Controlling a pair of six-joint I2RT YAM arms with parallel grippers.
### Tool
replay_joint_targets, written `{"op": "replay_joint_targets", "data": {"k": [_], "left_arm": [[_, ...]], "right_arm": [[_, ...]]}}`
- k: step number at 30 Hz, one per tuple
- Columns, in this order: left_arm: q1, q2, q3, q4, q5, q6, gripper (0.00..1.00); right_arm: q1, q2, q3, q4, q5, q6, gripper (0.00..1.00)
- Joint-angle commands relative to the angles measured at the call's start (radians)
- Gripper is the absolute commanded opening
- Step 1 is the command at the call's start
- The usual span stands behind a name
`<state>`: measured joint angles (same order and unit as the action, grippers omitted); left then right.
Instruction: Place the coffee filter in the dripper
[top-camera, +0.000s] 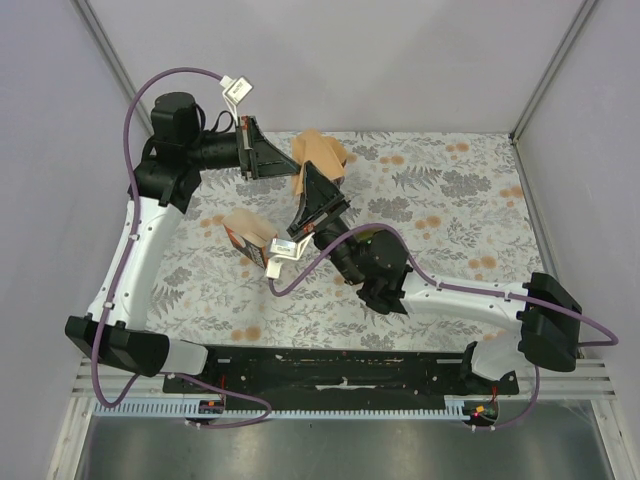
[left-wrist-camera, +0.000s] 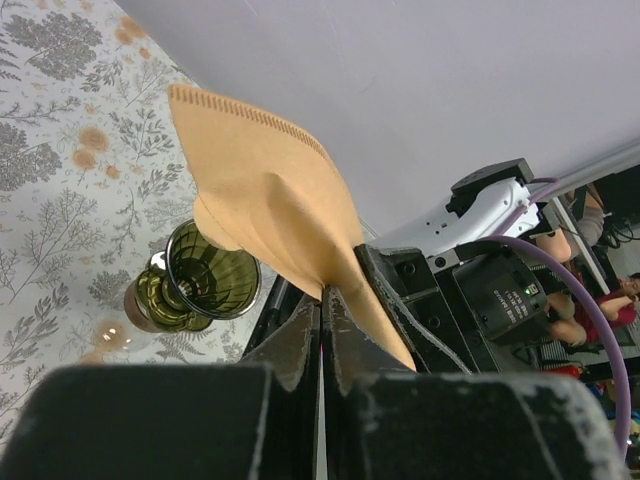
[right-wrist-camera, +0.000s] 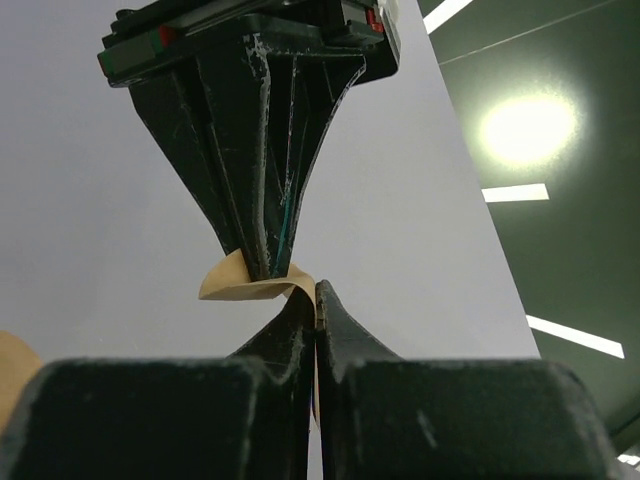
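A tan paper coffee filter (top-camera: 322, 150) hangs in the air above the back of the table, held by both grippers. My left gripper (top-camera: 293, 160) is shut on its lower edge; in the left wrist view the filter (left-wrist-camera: 265, 190) fans up from the closed tips (left-wrist-camera: 323, 297). My right gripper (top-camera: 306, 178) is shut on the same filter from the near side; its wrist view shows its tips (right-wrist-camera: 317, 293) pinching a curl of paper (right-wrist-camera: 235, 286) just under the left gripper's fingers (right-wrist-camera: 262, 190). The green glass dripper (left-wrist-camera: 205, 280) stands on the table below the filter. It is partly hidden in the top view.
An orange-brown filter box (top-camera: 248, 232) lies on the floral tablecloth (top-camera: 450, 200) left of the right arm's wrist. The right arm's wrist and purple cable (left-wrist-camera: 500, 290) sit close beside the dripper. Grey walls enclose the back and sides.
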<state>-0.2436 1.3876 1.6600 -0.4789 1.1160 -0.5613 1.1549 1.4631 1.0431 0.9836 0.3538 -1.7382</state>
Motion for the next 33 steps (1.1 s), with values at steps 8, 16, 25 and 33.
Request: {"op": "replay_joint_targets", "data": {"k": [8, 16, 25, 33], "left_arm": [[-0.005, -0.028, 0.086, -0.153, 0.015, 0.228, 0.02], [-0.014, -0.035, 0.136, -0.322, -0.088, 0.480, 0.02], [-0.115, -0.068, 0.215, -0.662, -0.450, 1.023, 0.02], [-0.143, -0.097, 0.241, -0.730, -0.381, 1.051, 0.02]], "right_arm": [[0.000, -0.220, -0.072, -0.232, -0.045, 0.382, 0.64], [-0.040, -0.336, -0.094, -0.407, -0.119, 0.545, 0.77], [-0.385, -0.391, 0.297, -1.134, -0.817, 1.285, 0.98], [-0.448, -0.230, 0.491, -1.287, -1.011, 1.532, 0.97]]}}
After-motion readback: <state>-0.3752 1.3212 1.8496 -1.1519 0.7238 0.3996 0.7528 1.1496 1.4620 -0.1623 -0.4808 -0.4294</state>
